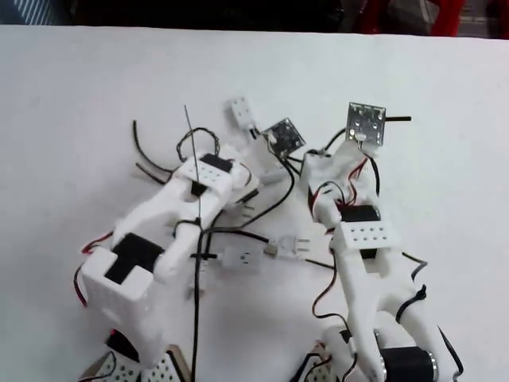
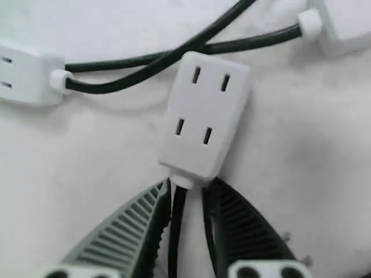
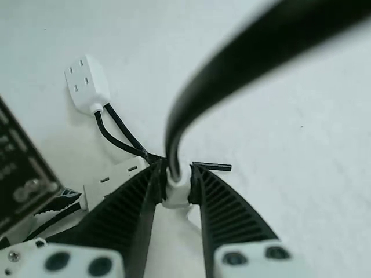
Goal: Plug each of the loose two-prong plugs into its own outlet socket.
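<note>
Left gripper [image 2: 188, 188] open around cord [image 2: 175, 231] at base of 2-socket outlet block [image 2: 203, 116], right gripper [image 3: 177, 168] clamped on white plug [image 3: 175, 195], loose plugs [image 1: 290, 245] lying near table [image 1: 79, 79] centre.

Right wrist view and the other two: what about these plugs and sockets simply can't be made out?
Right wrist view: prongs of the white plug, hidden between fingers of the right gripper; black cord, blurred near the lens.
Left wrist view: edge socket block, cut off by the picture's edge.
High view: slots of the small socket block, too small to count.
</note>
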`<action>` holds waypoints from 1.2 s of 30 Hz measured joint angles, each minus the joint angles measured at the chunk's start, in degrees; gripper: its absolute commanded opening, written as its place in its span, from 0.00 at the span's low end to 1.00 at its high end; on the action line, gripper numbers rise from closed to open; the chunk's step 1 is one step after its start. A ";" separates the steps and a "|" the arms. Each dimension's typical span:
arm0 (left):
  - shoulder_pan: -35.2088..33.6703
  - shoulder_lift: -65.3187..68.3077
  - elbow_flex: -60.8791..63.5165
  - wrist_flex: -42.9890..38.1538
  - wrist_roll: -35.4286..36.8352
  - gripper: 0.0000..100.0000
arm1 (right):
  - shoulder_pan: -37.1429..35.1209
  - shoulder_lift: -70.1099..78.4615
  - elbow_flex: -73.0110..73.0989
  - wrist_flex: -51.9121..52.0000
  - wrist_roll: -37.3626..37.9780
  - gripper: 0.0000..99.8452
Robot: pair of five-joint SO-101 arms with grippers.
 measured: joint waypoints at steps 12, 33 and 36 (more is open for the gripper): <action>-0.09 -2.81 -0.88 14.42 2.29 0.11 | 0.00 0.00 0.00 0.00 0.00 0.02; -7.91 -40.53 15.12 24.09 15.91 0.27 | -8.44 0.70 0.00 0.00 15.47 0.02; -12.04 -50.02 21.98 22.68 15.91 0.27 | -8.97 0.70 0.00 0.00 17.58 0.02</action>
